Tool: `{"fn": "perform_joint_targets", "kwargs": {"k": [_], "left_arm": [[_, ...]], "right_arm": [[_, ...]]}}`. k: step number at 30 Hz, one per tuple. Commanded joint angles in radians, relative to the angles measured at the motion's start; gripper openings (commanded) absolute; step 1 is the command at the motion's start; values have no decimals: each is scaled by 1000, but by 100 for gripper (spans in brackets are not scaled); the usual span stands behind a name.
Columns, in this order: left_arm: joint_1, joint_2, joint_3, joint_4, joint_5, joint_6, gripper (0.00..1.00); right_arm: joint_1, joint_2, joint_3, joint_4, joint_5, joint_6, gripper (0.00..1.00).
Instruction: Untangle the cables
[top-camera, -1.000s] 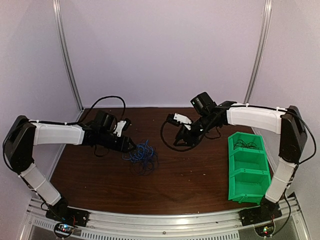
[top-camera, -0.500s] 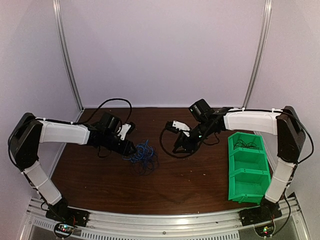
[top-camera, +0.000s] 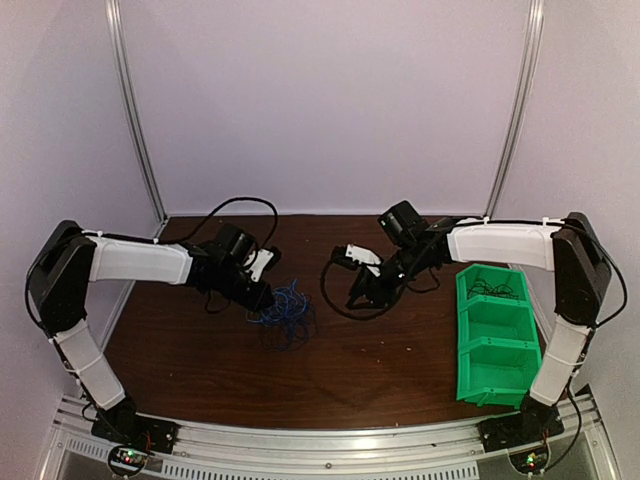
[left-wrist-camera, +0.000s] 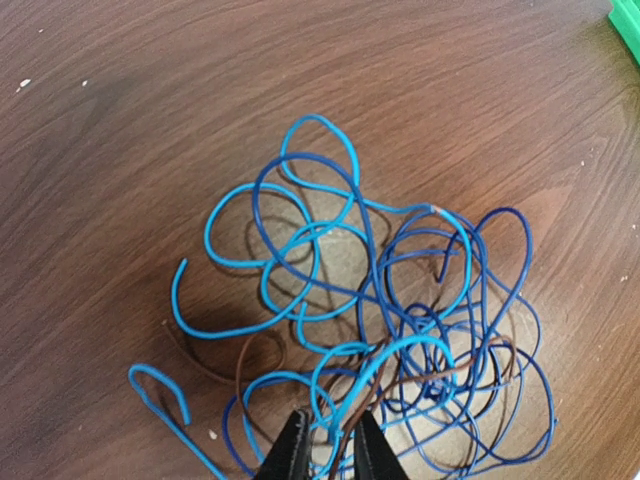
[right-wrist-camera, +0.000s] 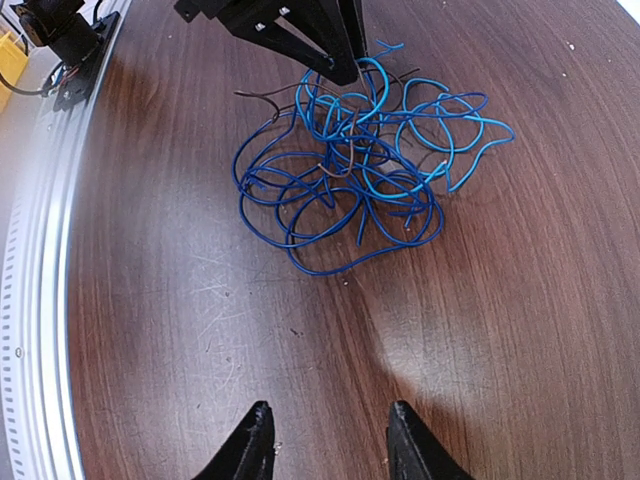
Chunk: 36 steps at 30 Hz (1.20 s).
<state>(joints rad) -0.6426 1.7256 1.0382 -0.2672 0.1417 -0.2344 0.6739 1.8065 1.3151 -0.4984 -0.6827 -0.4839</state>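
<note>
several blue and brown cables (right-wrist-camera: 345, 165) are lying tangled on the worktop (right-wrist-camera: 500, 330); the left claw (left-wrist-camera: 331, 450) is pinching one light-blue strand, the right claw (right-wrist-camera: 325, 440) is hovering nearby, spread wide, empty.

Table (top-camera: 380, 370): dark brown wood-grain top, fills the lower middle of the top view. A few small white specks (left-wrist-camera: 24, 84) lie on it at the upper left of the left wrist view.

Green bin (top-camera: 490, 390): plastic, three compartments in a row, stands on the table at the right of the frame. One corner of it shows at the upper right of the left wrist view.

Metal rail (top-camera: 330, 440): runs along the table's near edge, across the bottom of the frame.

Two metal poles (top-camera: 135, 110), upper left and upper right, rise in front of a pale wall (top-camera: 330, 100).
</note>
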Motion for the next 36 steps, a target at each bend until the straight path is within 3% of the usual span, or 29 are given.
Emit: {"fn": "perform_joint_targets", "kwargs": {"k": [1, 6, 13, 21, 31, 36], "left_arm": [[0, -59, 45, -90, -20, -2, 19], [0, -39, 52, -111, -34, -1, 26], [-2, -3, 56, -101, -56, -6, 18], [-9, -16, 76, -108, -55, 9, 3], [-48, -243, 185, -114, -13, -3, 0], [-58, -356, 267, -128, 7, -14, 0]], "right_arm": [[4, 8, -10, 11, -22, -12, 40], [6, 13, -8, 6, -31, -15, 39], [6, 11, -8, -1, -30, -18, 39], [6, 12, -8, -6, -19, -19, 38], [7, 7, 1, 0, -24, -14, 37], [9, -81, 85, 15, -51, 8, 40]]}}
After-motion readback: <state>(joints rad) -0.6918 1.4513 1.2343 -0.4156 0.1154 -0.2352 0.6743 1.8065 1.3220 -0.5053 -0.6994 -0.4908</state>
